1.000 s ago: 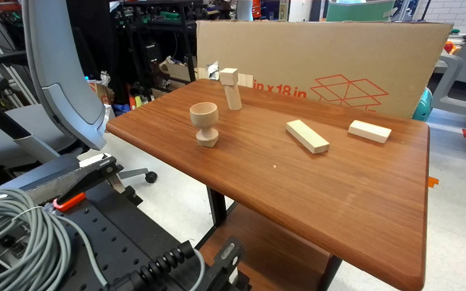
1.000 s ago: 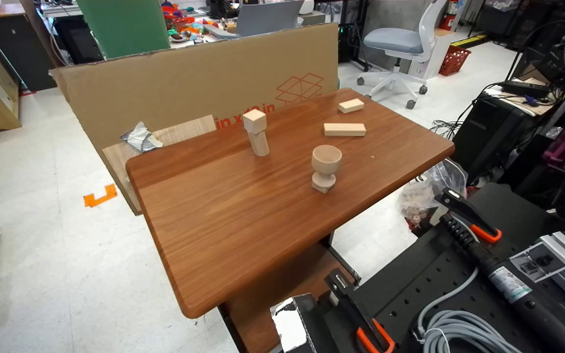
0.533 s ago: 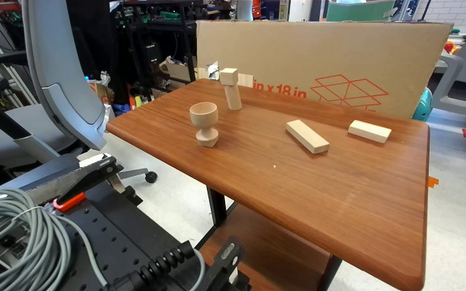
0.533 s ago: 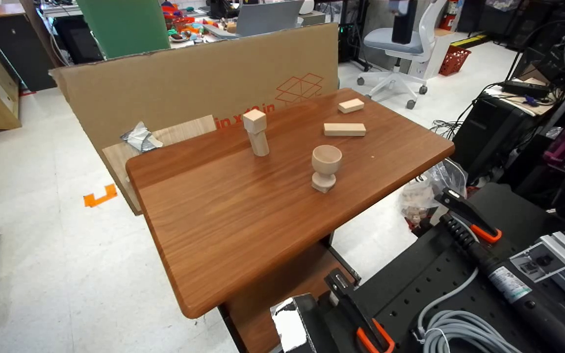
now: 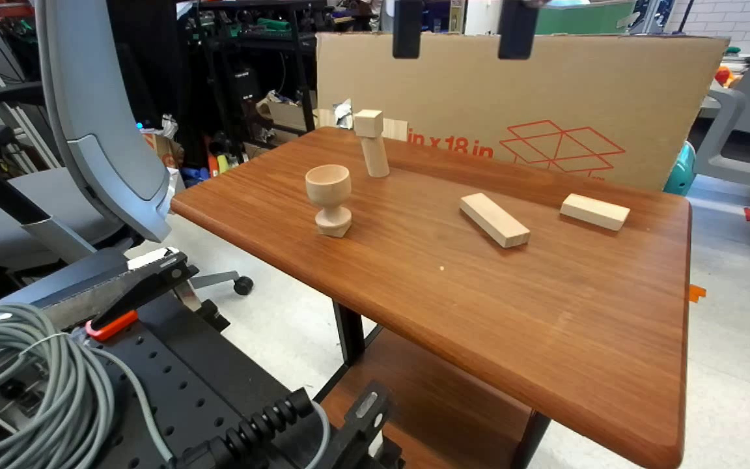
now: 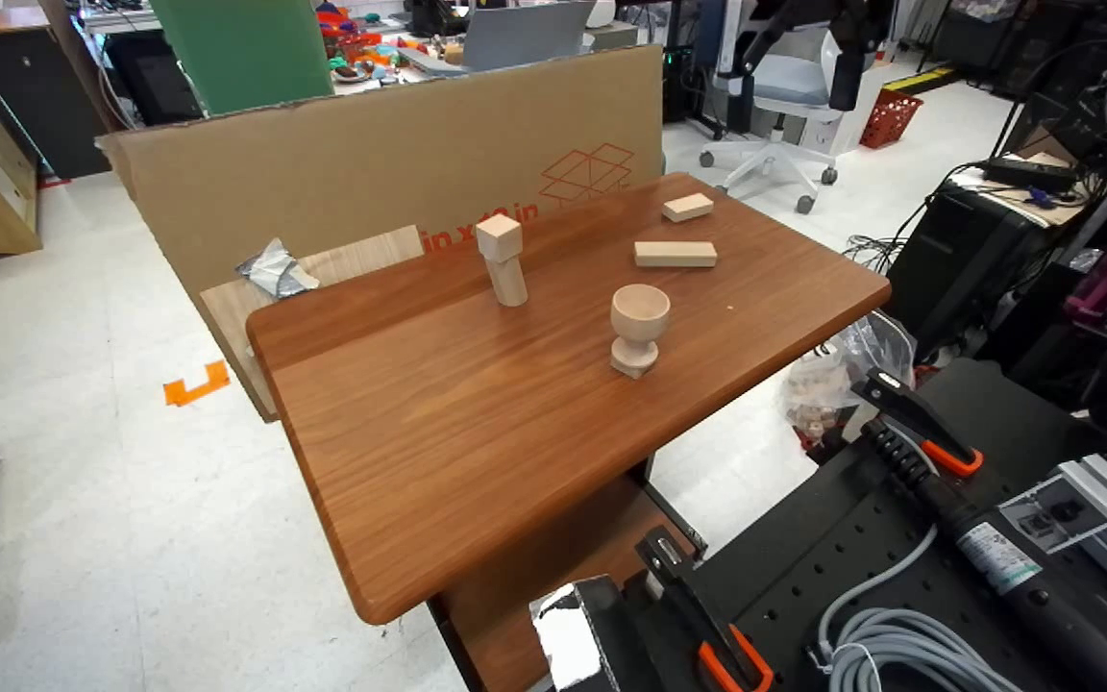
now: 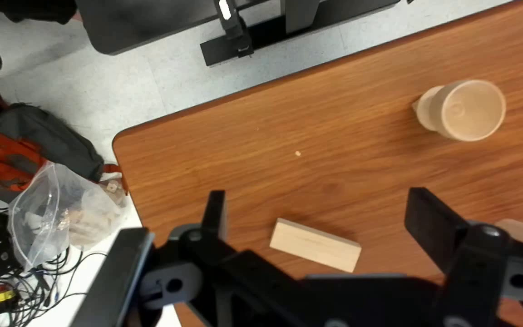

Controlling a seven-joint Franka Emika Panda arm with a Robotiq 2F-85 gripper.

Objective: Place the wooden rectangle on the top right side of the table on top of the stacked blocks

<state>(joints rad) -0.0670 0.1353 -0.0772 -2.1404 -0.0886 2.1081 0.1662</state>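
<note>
Wrist view, nearest first: your claw (image 7: pixel 318 210), which within the last second has come into both exterior views, while everything on the table (image 5: pixel 544 339) sits unmoved. That suggests you are starting the approach, with pick and placing both to come. The claw is spread wide, black fingers (image 7: pixel 431 222) well apart, gripping and touching nothing. Next, seen between the fingers and below them, a second bar (image 7: pixel 315 245); it looks like the one nearer the stack (image 5: pixel 374 146), so probably not your target. Farther from the stack lies the target bar (image 5: pixel 594 212), flat, apparently hidden by the claw in the wrist view.
</note>
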